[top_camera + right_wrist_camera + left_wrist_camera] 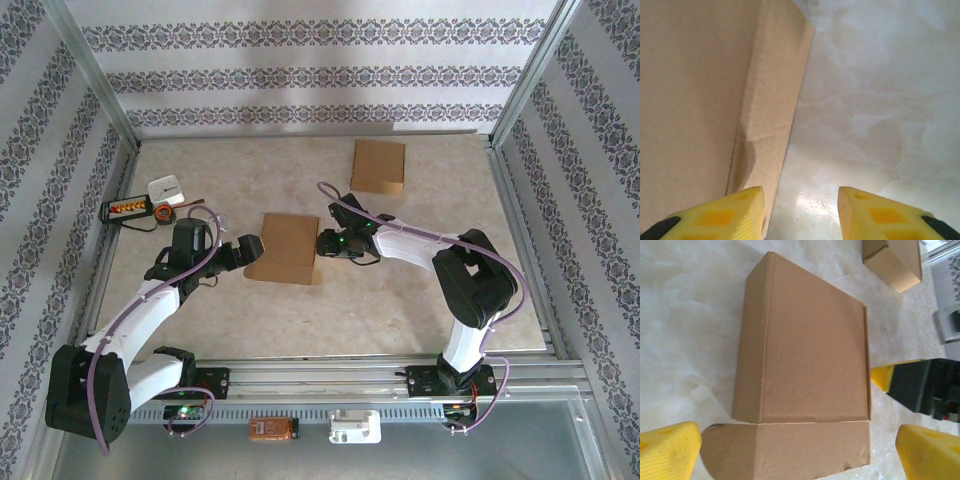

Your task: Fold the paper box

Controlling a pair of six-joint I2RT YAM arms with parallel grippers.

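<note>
The brown paper box point(287, 247) lies mid-table with its lid down. In the left wrist view the box point(805, 345) has a front flap point(790, 450) spread toward me on the table. My left gripper point(245, 252) is at the box's left edge. It is open wide point(800, 457), its yellow fingertips point(667, 450) standing either side of that flap without touching it. My right gripper point(322, 243) is at the box's right edge. It is open point(800, 212) with bare table between the fingers, and its left finger point(725, 212) is close beside the box's side wall point(770, 110).
A second, folded brown box point(379, 165) sits at the back right, also visible in the left wrist view point(892, 262). A black controller point(128, 210) and a small white box point(166, 189) lie at the far left. Metal rails border the table.
</note>
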